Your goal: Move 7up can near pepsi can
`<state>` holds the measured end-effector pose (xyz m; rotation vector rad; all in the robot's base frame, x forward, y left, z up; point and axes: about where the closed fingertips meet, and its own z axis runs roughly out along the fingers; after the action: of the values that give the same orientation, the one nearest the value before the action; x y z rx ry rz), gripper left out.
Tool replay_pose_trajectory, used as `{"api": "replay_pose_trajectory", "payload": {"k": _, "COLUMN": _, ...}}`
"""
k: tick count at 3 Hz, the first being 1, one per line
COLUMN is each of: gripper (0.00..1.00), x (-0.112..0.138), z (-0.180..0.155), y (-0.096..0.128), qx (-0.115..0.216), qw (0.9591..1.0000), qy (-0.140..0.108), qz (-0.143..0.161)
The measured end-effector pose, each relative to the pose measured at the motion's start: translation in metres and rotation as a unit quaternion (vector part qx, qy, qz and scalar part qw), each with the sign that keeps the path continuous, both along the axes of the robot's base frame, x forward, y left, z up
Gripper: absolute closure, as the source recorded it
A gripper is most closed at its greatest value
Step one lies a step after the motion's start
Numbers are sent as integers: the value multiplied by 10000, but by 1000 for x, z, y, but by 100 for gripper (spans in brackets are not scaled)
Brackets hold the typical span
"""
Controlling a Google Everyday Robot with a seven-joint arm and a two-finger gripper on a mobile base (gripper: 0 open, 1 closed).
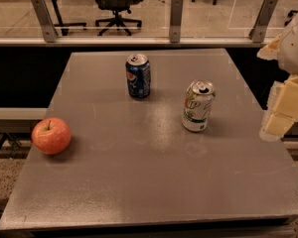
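Note:
The 7up can [197, 106] stands upright right of the table's middle; it is white and silver with green lettering and an open silver top. The pepsi can [138, 76] is dark blue and stands upright farther back and to the left, roughly a can's height apart from it. My gripper [280, 118] is at the right edge of the view, beyond the table's right side, to the right of the 7up can and well apart from it. It holds nothing that I can see.
A red apple [51, 136] lies near the left edge of the grey table [139, 182]. A glass railing with metal posts [176, 14] runs behind the table, with office chairs beyond it.

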<state>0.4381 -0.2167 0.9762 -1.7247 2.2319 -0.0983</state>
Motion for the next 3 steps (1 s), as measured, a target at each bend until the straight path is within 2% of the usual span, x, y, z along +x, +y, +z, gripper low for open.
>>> {"api": "replay_pose_trajectory", "payload": {"k": 1, "gripper": 0, "x": 0, "z": 0, "y": 0, "qx": 0, "qw": 10000, "qy": -1, "qz": 0}}
{"api": "replay_pose_trajectory", "payload": {"k": 2, "gripper": 0, "x": 14, "z": -6, "y": 9, "qx": 239, "qw": 9997, "qy": 30, "qz": -12}}
{"api": "replay_pose_trajectory", "payload": {"k": 3, "gripper": 0, "x": 42, "z": -25, "y": 33, "qx": 787, "qw": 9968, "qy": 81, "qz": 99}}
